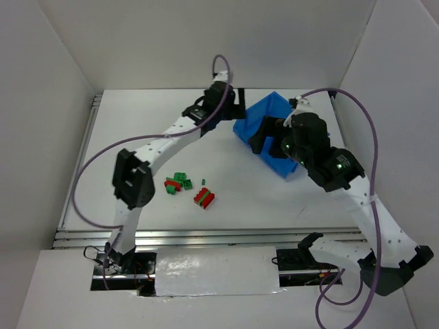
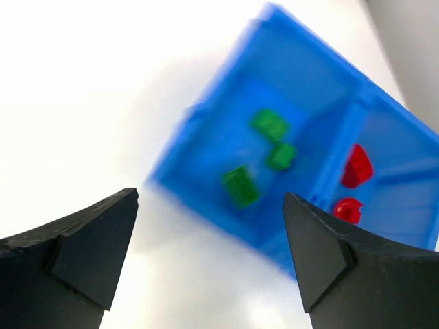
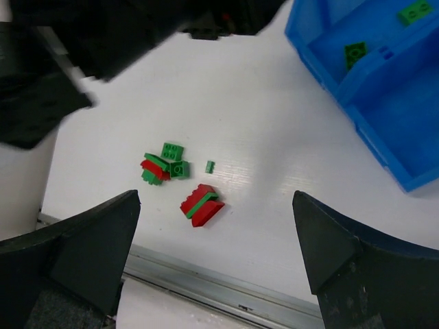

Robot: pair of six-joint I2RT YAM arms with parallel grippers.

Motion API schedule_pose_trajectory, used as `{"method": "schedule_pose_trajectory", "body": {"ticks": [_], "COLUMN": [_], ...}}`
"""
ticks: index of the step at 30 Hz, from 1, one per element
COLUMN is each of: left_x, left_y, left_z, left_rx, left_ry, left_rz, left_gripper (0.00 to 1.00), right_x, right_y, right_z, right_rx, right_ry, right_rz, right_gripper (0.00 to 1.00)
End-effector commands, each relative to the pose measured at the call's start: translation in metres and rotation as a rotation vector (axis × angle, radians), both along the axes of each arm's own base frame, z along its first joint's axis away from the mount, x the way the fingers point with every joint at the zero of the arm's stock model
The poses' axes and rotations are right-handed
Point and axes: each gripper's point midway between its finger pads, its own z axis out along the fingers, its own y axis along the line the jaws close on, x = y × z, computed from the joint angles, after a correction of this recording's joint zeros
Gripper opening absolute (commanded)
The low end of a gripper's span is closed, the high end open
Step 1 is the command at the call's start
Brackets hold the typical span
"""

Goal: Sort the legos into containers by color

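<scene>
Three green bricks (image 2: 269, 125) lie in one compartment of the blue bin (image 2: 288, 75). Two red bricks (image 2: 357, 166) lie in the other, across the divider wall (image 2: 335, 168). The bin sits askew toward the far right of the white table (image 1: 137, 123).

The other legos lie loose on the table nearer my bases, well apart from the bin. There is a cluster of green and red pieces (image 3: 164, 164), with a tiny green piece (image 3: 210, 166) just beside it. A red-and-green stack (image 3: 202, 205) lies a little nearer than both.

My left gripper (image 2: 210, 199) hangs over the edge of the green compartment, jaws spread wide and gripping nothing. The bin looks blurred through that wrist camera. My right gripper (image 3: 214, 200) is likewise spread wide and grips nothing. It hovers over the bin, and the loose legos show between its fingers.

From above, my left arm (image 1: 171, 133) reaches to the bin's far-left corner. My right arm (image 1: 329, 164) covers the bin's right side.
</scene>
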Motion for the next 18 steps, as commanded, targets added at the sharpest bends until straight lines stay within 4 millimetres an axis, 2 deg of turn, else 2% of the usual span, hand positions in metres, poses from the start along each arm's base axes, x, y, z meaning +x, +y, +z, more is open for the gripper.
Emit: {"method": "schedule_pose_trajectory", "body": {"ticks": [1,2,3,4,5,6,7,8,9,10,11,12,14,15,16,17,18], "left_x": [-0.039,-0.046,-0.059,-0.091,-0.103,-0.122,-0.149,-0.165,-0.188,-0.2,-0.215,-0.228,-0.245,-0.253,-0.257,-0.261,-0.267], "left_y": [0.131,0.166,0.187,0.215,0.242,0.257,0.281,0.291,0.311,0.321,0.335,0.344,0.359,0.362,0.364,0.368,0.373], "left_z": [0.049,0.038,0.027,0.003,-0.008,0.003,-0.035,-0.04,-0.041,-0.041,-0.041,-0.025,-0.017,-0.003,0.0,0.004,0.011], "left_rx": [0.053,0.075,0.057,0.097,0.101,0.039,0.101,0.089,0.099,0.104,0.114,0.085,0.113,0.089,0.097,0.134,0.138], "left_ry": [0.083,0.132,0.188,0.268,0.305,0.302,0.394,0.411,0.402,0.402,0.414,0.381,0.368,0.327,0.318,0.302,0.278], "left_rz": [0.445,0.52,0.584,0.61,0.656,0.689,0.738,0.774,0.823,0.853,0.891,0.909,0.908,0.885,0.866,0.84,0.835], "left_gripper": [1.0,1.0,1.0,1.0,1.0,0.99,0.99,1.0,1.0,0.99,1.0,1.0,1.0,1.0,1.0,0.99,1.0], "right_x": [0.011,0.012,0.013,0.018,0.017,0.02,0.023,0.025,0.026,0.03,0.03,0.03,0.043,0.037,0.042,0.043,0.037], "right_y": [0.032,0.042,0.05,0.057,0.067,0.075,0.093,0.103,0.115,0.133,0.144,0.147,0.168,0.174,0.187,0.191,0.202], "right_z": [-0.017,-0.022,-0.022,-0.027,-0.031,-0.031,-0.047,-0.056,-0.057,-0.083,-0.093,-0.107,-0.134,-0.146,-0.163,-0.172,-0.179], "right_rx": [-0.009,-0.011,-0.003,-0.013,-0.018,-0.02,-0.053,-0.073,-0.085,-0.133,-0.174,-0.22,-0.274,-0.307,-0.332,-0.351,-0.366], "right_ry": [0.012,0.02,0.012,0.025,0.032,0.026,0.054,0.064,0.064,0.124,0.139,0.18,0.242,0.286,0.322,0.342,0.344], "right_rz": [0.128,0.153,0.167,0.171,0.193,0.205,0.256,0.289,0.328,0.362,0.357,0.337,0.291,0.298,0.299,0.284,0.301], "right_gripper": [1.0,1.0,1.0,1.0,1.0,1.0,1.0,1.0,0.99,1.0,1.0,1.0,0.98,0.96,0.9,0.86,0.81]}}
